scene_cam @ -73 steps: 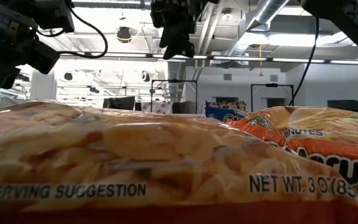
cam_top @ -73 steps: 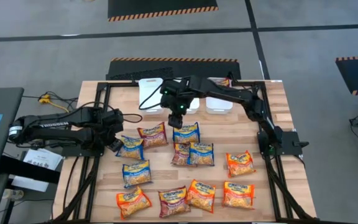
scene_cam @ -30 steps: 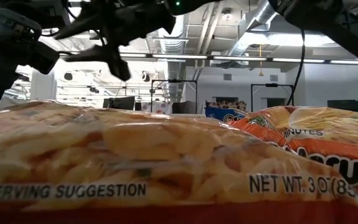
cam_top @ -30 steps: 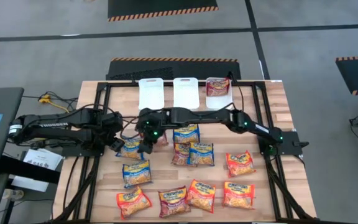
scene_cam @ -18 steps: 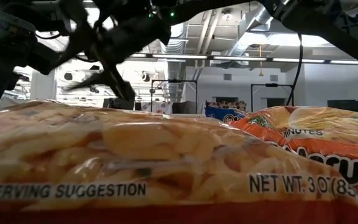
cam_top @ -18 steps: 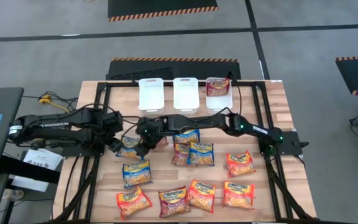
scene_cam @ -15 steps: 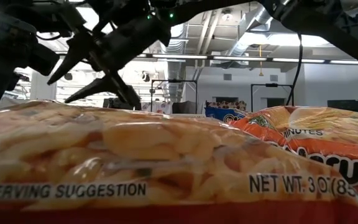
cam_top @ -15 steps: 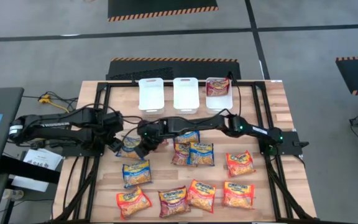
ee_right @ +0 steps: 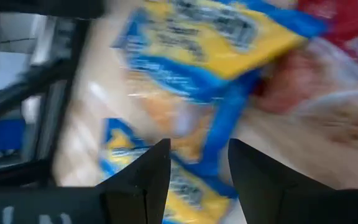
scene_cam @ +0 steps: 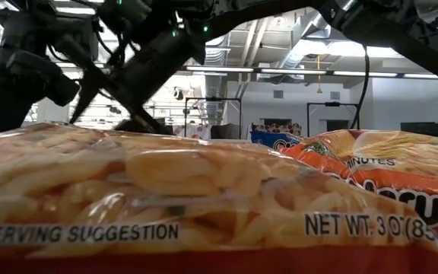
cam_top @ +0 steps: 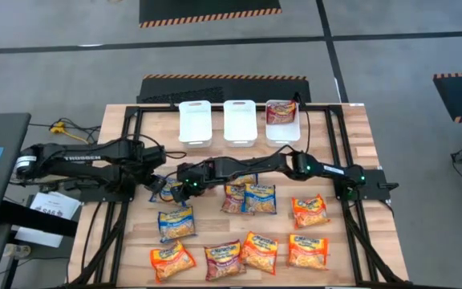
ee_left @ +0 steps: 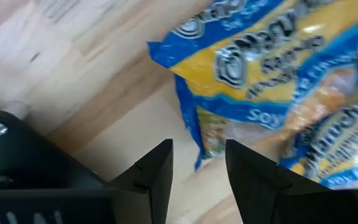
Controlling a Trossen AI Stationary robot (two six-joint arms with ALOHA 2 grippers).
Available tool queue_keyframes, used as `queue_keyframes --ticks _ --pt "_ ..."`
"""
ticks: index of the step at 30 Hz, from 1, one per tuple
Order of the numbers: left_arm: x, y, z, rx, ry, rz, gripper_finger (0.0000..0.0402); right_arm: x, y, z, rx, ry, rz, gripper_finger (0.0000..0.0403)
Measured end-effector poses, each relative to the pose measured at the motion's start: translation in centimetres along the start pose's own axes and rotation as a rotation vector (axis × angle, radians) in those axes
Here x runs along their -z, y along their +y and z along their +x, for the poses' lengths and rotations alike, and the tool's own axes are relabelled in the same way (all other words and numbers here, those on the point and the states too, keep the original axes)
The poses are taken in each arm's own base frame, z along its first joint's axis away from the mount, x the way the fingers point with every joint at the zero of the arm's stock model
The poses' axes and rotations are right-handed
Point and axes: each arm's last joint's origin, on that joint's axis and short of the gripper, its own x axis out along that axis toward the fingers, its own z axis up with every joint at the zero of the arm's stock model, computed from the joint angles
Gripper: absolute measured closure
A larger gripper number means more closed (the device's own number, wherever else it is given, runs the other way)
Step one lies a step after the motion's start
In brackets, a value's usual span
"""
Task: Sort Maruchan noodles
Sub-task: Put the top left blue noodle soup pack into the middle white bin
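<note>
Several Maruchan noodle packets in blue, orange and dark red lie flat on the wooden table (cam_top: 351,136). My left gripper (cam_top: 156,189) is open at the left edge of a blue packet (cam_top: 169,193). That packet's corner (ee_left: 197,155) reaches between the gripper's fingers (ee_left: 199,146). My right gripper (cam_top: 181,189), reaching across from the right, is open low over the same blue packet (ee_right: 210,37), with a dark red packet (ee_right: 328,18) beside it. In the low view both grippers (scene_cam: 21,76) (scene_cam: 128,84) hang at the upper left. My left gripper has its fingers on either side of the blue packet's corner edge (ee_left: 194,134), coming low from the table's left. I cannot tell whether they touch it. The packet lies flat on the table.
Three white bins stand at the far edge: left (cam_top: 194,122), middle (cam_top: 240,120), and right (cam_top: 282,120) with a dark red packet inside. More packets lie nearer: blue (cam_top: 175,223), orange (cam_top: 171,258), dark red (cam_top: 224,258), orange (cam_top: 310,210). Two packets fill the lower half of the low view.
My right gripper has come down toward the table over the blue packet at the left, staying open. My left gripper has edged lower. The packets have not moved.
</note>
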Motion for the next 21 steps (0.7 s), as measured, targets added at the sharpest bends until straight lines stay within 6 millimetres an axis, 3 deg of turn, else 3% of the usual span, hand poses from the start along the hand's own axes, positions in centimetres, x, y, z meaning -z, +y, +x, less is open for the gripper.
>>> queue_keyframes --ticks 11,21 --pt "-1.4 -0.7 2.1 -0.106 0.082 -0.049 0.027 -0.3 0.0 0.0 -0.004 -0.034 0.029 0.0217" --pt "-2.3 -1.4 3.2 -0.092 0.1 -0.069 0.027 -0.4 -0.7 0.2 0.041 -0.019 0.066 0.0216"
